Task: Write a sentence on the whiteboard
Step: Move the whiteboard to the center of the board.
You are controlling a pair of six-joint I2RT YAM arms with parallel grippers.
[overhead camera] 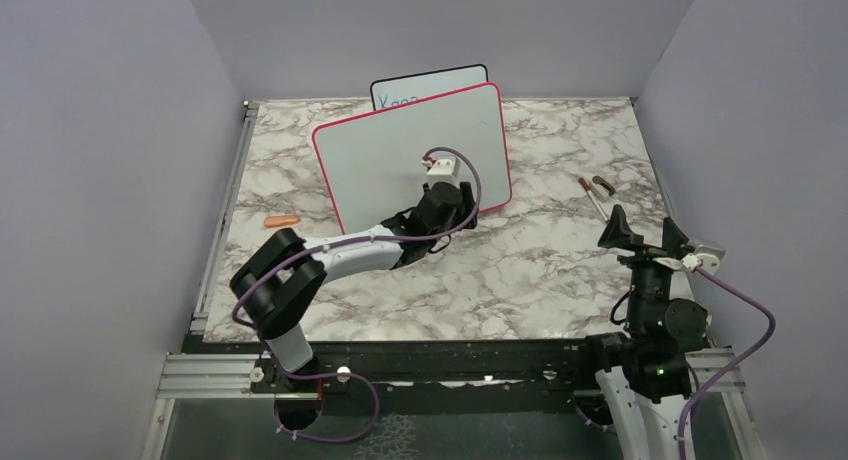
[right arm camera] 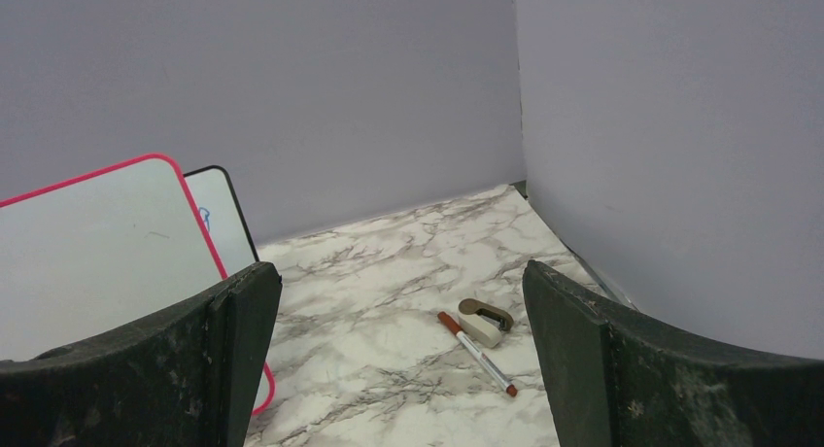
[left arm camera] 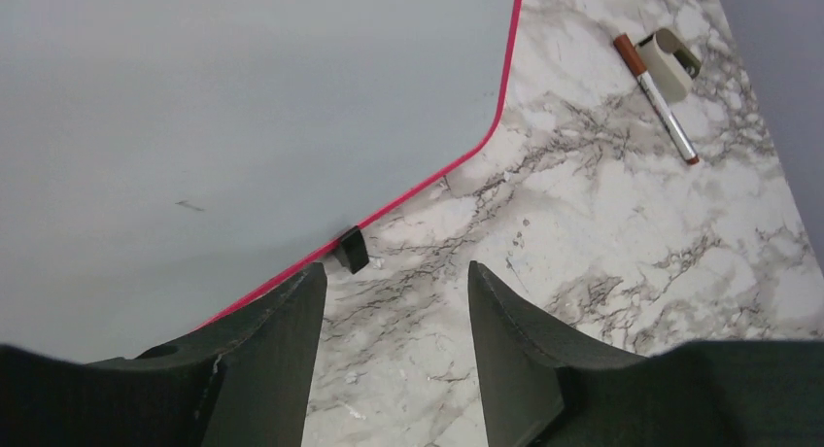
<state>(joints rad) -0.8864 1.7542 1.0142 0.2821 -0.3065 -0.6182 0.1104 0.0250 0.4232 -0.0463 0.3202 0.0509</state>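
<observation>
The whiteboard, white with a pink-red frame, stands tilted at the table's middle back. Its face shows no brownish-red words, only one faint small mark. My left gripper is open and empty, low in front of the board's lower right part. In the left wrist view its jaws stand apart beside the board's red edge and a black foot. A white marker with a brownish-red cap lies on the table at the right. My right gripper is open and empty, raised near the marker.
A small beige eraser lies touching the marker; it also shows in the right wrist view. A smaller black-framed board with blue writing leans behind the whiteboard. A small orange object lies at the left. Grey walls enclose the marble table.
</observation>
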